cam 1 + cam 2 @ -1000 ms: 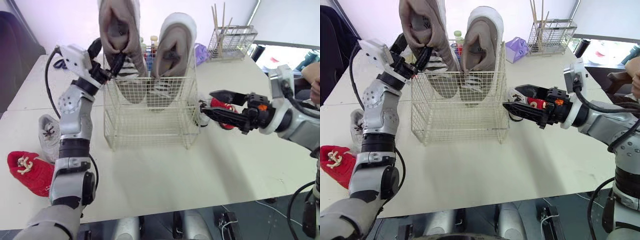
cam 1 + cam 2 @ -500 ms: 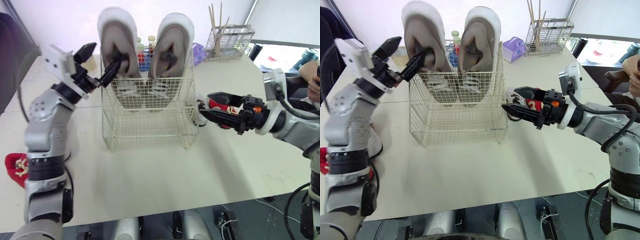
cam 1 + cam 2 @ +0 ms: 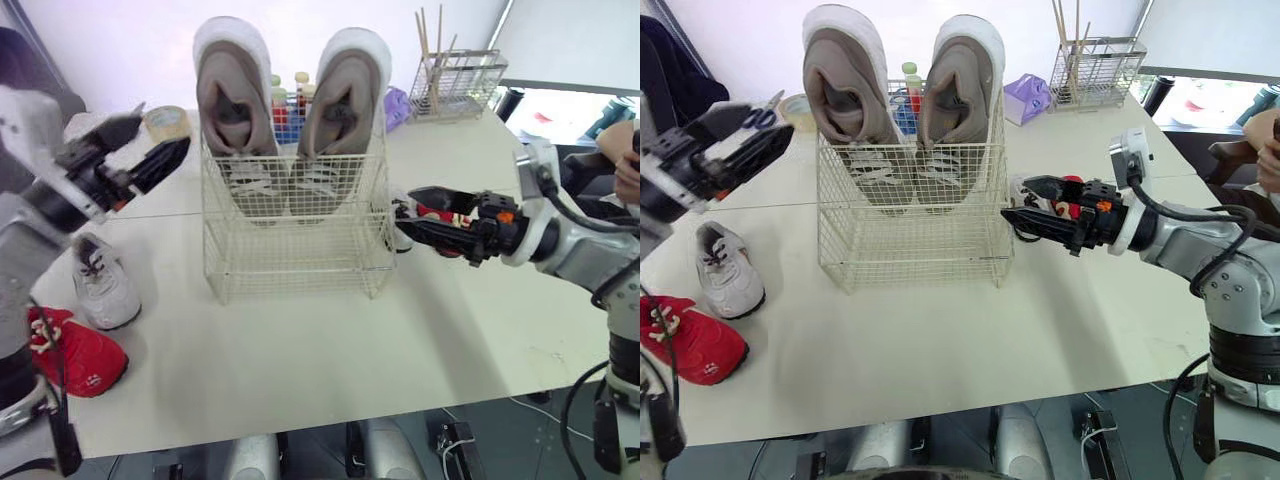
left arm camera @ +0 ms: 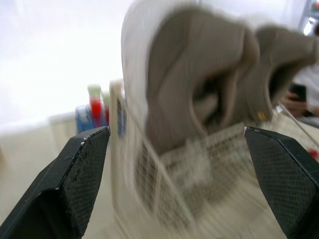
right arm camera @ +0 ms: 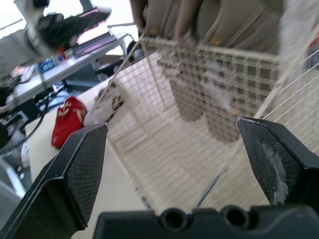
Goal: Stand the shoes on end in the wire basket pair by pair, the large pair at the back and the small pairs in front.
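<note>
Two large taupe shoes (image 3: 232,110) (image 3: 340,105) stand on end side by side at the back of the wire basket (image 3: 300,250). My left gripper (image 3: 150,142) hangs open and empty to the left of the basket, apart from it; its fingers (image 4: 82,174) frame the left large shoe (image 4: 194,84). My right gripper (image 3: 408,208) is open by the basket's right side. A small red shoe (image 3: 442,212) lies behind it, partly hidden. On the table's left lie a small white shoe (image 3: 103,285) and another red shoe (image 3: 78,352).
A wire rack with sticks (image 3: 462,85) stands at the back right. Bottles (image 3: 290,100) and a purple object (image 3: 400,105) sit behind the basket. A tape roll (image 3: 165,120) lies at the back left. A person's hand (image 3: 627,165) shows at the right edge.
My left gripper lowered the left large shoe into the basket, let go and drew back to the left. The right gripper has barely moved.
</note>
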### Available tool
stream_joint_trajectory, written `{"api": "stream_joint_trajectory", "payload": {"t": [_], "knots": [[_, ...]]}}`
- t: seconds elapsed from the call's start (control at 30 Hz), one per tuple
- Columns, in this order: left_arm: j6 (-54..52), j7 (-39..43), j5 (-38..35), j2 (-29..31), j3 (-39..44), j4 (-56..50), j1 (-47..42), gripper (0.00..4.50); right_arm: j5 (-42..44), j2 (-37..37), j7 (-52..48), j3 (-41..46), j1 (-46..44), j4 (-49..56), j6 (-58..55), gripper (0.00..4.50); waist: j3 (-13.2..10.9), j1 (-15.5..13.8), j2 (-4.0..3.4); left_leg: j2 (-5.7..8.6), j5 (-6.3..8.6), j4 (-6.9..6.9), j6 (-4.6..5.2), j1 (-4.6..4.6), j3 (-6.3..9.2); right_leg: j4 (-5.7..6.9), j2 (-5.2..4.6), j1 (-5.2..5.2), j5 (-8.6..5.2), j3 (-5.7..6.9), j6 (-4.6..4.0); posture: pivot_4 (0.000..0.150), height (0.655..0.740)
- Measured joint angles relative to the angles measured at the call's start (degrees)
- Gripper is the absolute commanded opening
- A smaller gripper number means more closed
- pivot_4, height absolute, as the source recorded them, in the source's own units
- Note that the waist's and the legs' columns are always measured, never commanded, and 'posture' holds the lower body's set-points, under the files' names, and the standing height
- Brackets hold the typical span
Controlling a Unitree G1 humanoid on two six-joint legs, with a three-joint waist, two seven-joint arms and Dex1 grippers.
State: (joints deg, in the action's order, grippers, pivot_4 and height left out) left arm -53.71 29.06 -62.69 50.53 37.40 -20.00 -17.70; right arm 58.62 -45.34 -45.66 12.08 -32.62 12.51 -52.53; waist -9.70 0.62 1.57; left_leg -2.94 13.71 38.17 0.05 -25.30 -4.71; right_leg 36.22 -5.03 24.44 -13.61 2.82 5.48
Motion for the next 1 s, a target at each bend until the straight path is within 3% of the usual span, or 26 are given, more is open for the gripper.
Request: {"api": "stream_joint_trajectory", "payload": {"t": [0.23,0.33,0.47,0.6,1.0], "knots": [[-8.46,-1.55,-11.18,4.52,6.46,-12.79,14.4,4.48,-7.32,0.93,2.09,0.01,-1.76,-6.24,4.62,4.5,-0.02,-0.56,-0.03,0.04,0.0,-0.01,-0.05,-0.01,0.01,-0.11,-0.16,-0.05,-0.13,0.0,-0.26,0.15,0.74],[-8.03,-4.2,-17.2,4.33,5.83,-21.3,17.53,4.48,-13.53,0.02,2.63,0.54,6.14,-6.16,9.66,4.5,0.01,-1.39,-0.07,0.09,0.01,-0.03,-0.05,-0.02,-0.02,-0.1,-0.26,-0.04,-0.13,-0.02,-0.26,0.15,0.74],[-3.86,-7.44,-19.6,0.46,-0.85,-27.25,19.61,4.48,-21.14,1.14,4.48,0.57,18.22,-5.53,16.17,4.5,0.09,-1.4,-0.48,0.24,-0.01,-0.01,-0.04,0.04,-0.11,-0.07,-0.25,-0.08,-0.13,-0.11,-0.26,0.15,0.74],[0.89,-5.05,-13.42,-3.56,-10.05,-33.59,23.55,4.48,-27.26,6.97,8.94,0.04,23.63,-5.0,22.87,4.5,0.11,-0.72,-0.56,0.12,-0.02,-0.03,-0.07,0.28,-0.31,-0.05,0.06,-0.09,-0.12,-0.42,-0.3,0.15,0.74],[15.74,-0.3,10.1,-13.47,-27.57,-34.4,33.7,4.48,-36.54,19.16,14.56,-5.43,21.43,-11.0,32.88,4.5,0.22,-1.18,-0.81,0.11,-0.03,-0.06,-0.1,0.41,-0.34,-0.11,0.1,-0.16,-0.09,-0.54,-0.44,0.15,0.74]]}}
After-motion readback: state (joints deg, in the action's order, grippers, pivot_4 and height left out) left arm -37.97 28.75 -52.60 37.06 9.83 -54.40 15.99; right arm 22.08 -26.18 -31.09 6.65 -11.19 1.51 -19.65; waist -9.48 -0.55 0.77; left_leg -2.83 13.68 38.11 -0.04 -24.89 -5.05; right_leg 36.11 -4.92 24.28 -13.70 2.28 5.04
